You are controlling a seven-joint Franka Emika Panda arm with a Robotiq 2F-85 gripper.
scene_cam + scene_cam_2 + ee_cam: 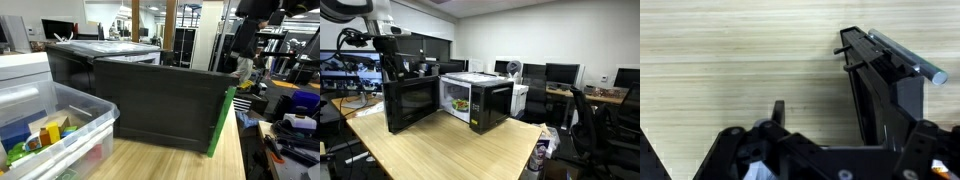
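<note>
A black microwave [485, 100] stands on a wooden table [450, 150] with its door [410, 102] swung wide open; a plate of food [460, 103] sits inside. In an exterior view the door [160, 100] fills the middle of the picture. My gripper [392, 48] hangs at the door's top outer corner, which also shows in an exterior view [243, 68]. In the wrist view the gripper [852, 120] is open, its fingers spread wide over the door's top edge [885, 85] and handle bar [902, 55]. I cannot tell whether a finger touches the door.
A clear plastic bin [60, 125] with colourful items stands close to the camera on the table. A white appliance [520, 98] sits behind the microwave. Office chairs [585, 120], desks and monitors [560, 73] surround the table. Cluttered shelves [290, 100] stand beside the arm.
</note>
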